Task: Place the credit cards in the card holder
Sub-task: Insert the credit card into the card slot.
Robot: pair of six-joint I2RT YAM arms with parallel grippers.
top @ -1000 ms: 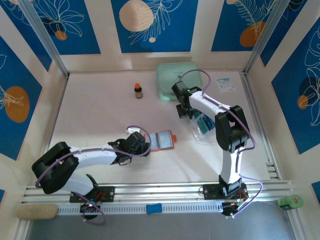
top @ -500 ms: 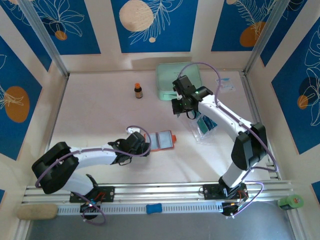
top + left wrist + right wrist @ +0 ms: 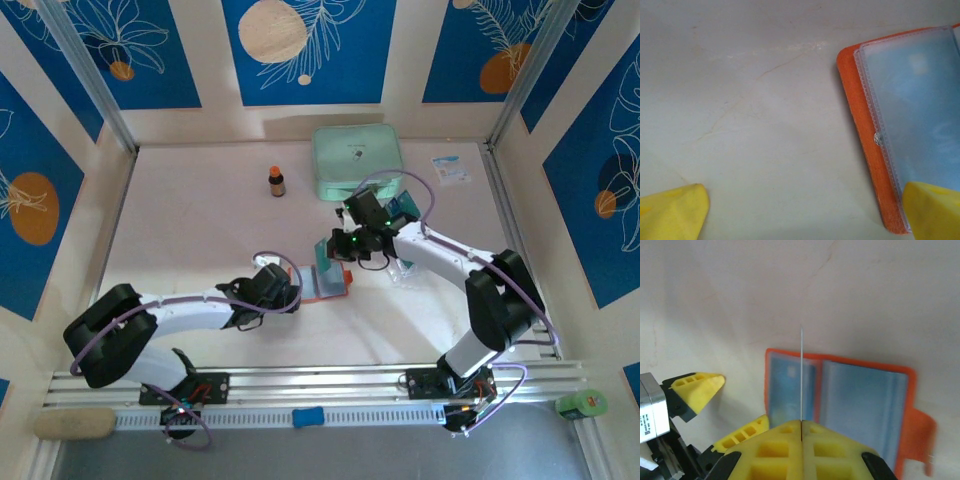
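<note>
- Your right gripper [image 3: 801,426] is pinching one credit card [image 3: 801,365] edge-on above the open card holder [image 3: 860,400].
- Your left gripper [image 3: 805,210] is gaping wide, empty, at the card holder's edge.

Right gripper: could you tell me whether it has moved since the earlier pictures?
Yes. The right gripper, shut on a credit card, moved from beside the green case nearer and left, over the card holder.

The right gripper [image 3: 801,424] pinches a credit card [image 3: 801,370] seen edge-on, standing upright above the open card holder [image 3: 860,400]. The holder lies flat on the table [image 3: 880,300], clear sleeves up. The left gripper [image 3: 722,407], jaws apart, sits just beside its left edge.
</note>
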